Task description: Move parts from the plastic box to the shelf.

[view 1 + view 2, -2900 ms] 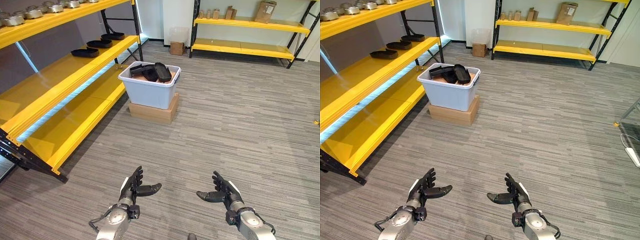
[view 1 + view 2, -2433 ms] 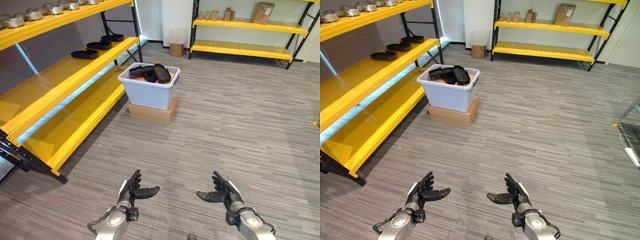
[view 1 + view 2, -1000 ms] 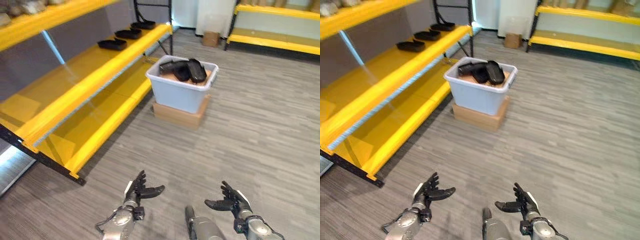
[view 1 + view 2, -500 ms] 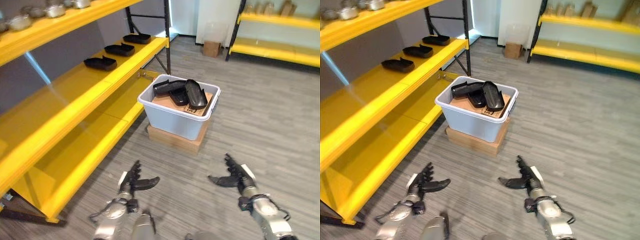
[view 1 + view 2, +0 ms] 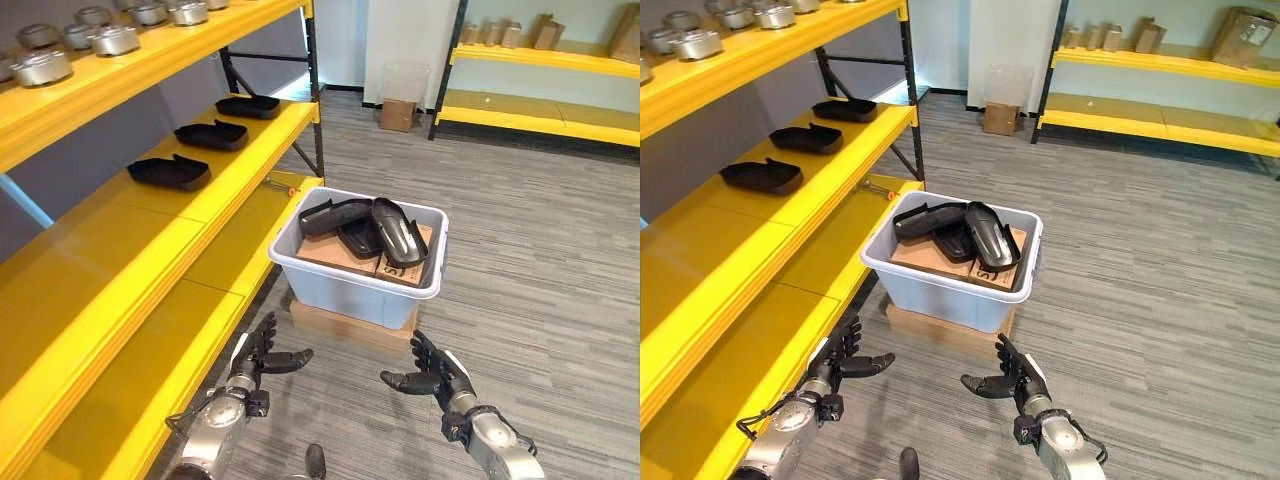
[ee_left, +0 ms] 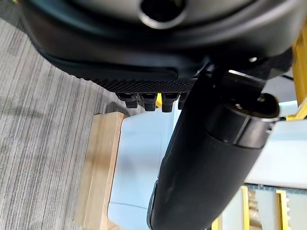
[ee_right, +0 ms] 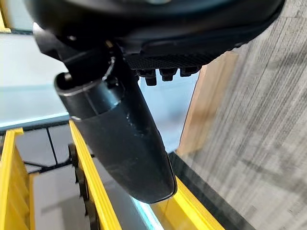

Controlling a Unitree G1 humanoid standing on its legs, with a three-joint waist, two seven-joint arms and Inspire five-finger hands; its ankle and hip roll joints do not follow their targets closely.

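A pale grey plastic box (image 5: 355,285) stands on a flat cardboard carton (image 5: 345,326) on the floor, close in front of me. Inside it lie black moulded parts (image 5: 398,230) on a brown cardboard sheet. Three more black parts (image 5: 170,172) rest in a row on the middle level of the yellow shelf (image 5: 180,235) at my left. My left hand (image 5: 258,359) hovers low, open, just short of the box's near left corner. My right hand (image 5: 432,372) is open too, below the box's near right corner. Both hold nothing. The left wrist view shows the box wall (image 6: 139,158) past the fingers.
Silver metal pots (image 5: 45,66) line the shelf's top level. The shelf's lowest level (image 5: 120,400) juts out beside my left arm. A second yellow rack (image 5: 540,95) with cardboard items stands along the far wall, with a small carton (image 5: 398,114) on the floor by it.
The camera has come closer: the box and shelf now sit larger and nearer. Both hands stay open and empty, now right by the box's front corners.
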